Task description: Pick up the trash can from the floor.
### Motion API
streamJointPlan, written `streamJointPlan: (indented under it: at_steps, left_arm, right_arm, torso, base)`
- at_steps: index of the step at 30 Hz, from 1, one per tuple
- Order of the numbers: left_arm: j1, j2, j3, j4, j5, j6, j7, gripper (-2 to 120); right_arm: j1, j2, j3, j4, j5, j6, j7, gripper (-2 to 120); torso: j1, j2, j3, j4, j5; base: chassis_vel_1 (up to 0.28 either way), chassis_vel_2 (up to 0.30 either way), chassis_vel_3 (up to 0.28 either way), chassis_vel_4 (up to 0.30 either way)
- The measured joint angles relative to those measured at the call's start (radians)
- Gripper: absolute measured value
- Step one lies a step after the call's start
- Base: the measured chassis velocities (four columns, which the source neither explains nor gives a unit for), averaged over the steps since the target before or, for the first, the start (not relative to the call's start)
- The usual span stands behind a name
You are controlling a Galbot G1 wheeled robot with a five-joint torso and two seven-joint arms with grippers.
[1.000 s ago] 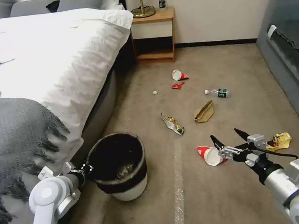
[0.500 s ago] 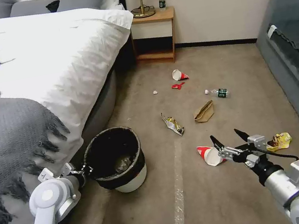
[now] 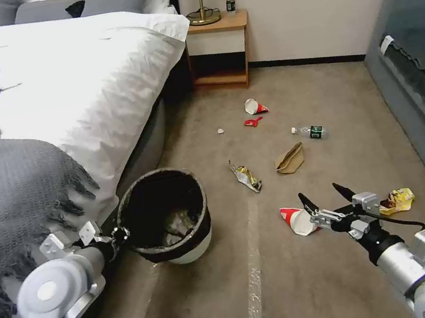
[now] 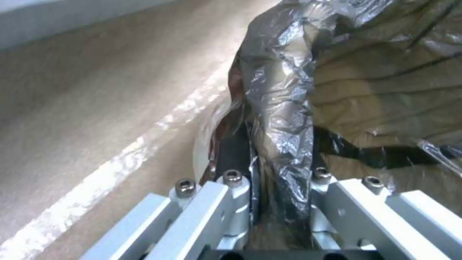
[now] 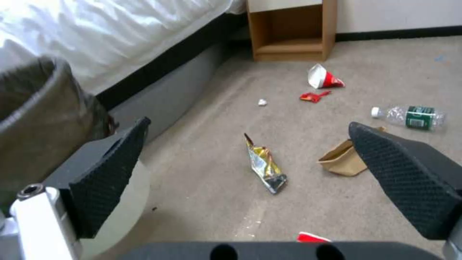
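Observation:
The trash can (image 3: 183,243), white with a black bag liner over its rim, hangs tilted beside the bed, its mouth turned toward me and crumpled litter inside. Its base looks raised off the floor (image 3: 301,286). My left gripper (image 3: 119,234) is shut on the can's near-left rim. In the left wrist view the left gripper (image 4: 277,162) pinches the trash can (image 4: 288,90) liner and wall above the carpeted floor (image 4: 96,108). My right gripper (image 3: 322,195) hovers open over the carpet, holding nothing. The right wrist view shows the right gripper (image 5: 260,177) spread wide, with the trash can (image 5: 38,119) off to one side.
The bed (image 3: 75,95) with a grey blanket flanks the can. A grey sofa (image 3: 424,83) lines the right side and a nightstand (image 3: 217,48) stands at the back. On the carpet lie a paper cup (image 3: 297,220), yellow wrapper (image 3: 398,200), foil bag (image 3: 246,176), paper bag (image 3: 290,159) and bottle (image 3: 311,132).
The left arm has lifted the trash can and tipped it further, so its mouth faces me more and it sits higher in the picture. The right arm has stayed put.

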Motion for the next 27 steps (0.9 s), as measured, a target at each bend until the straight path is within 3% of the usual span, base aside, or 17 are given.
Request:
streamJointPlan:
  at_steps: [13, 27]
  left_arm:
    - [0.046, 0.016, -0.031, -0.17, -0.041, 0.005, -0.02, 6]
    - [0.047, 0.005, -0.027, -0.166, -0.027, 0.006, -0.013, 6]
  right_arm:
    - [-0.013, 0.006, 0.001, 0.021, -0.004, 0.001, -0.003, 100]
    - [-0.021, 0.014, 0.016, 0.035, -0.008, 0.006, -0.004, 100]
  torso:
    - [0.0, 0.0, 0.0, 0.0001, 0.0002]
    - [0.0, 0.0, 0.0, 0.0, 0.0002]
  base:
    - [0.0, 0.0, 0.0, 0.0]
    - [0.0, 0.0, 0.0, 0.0]
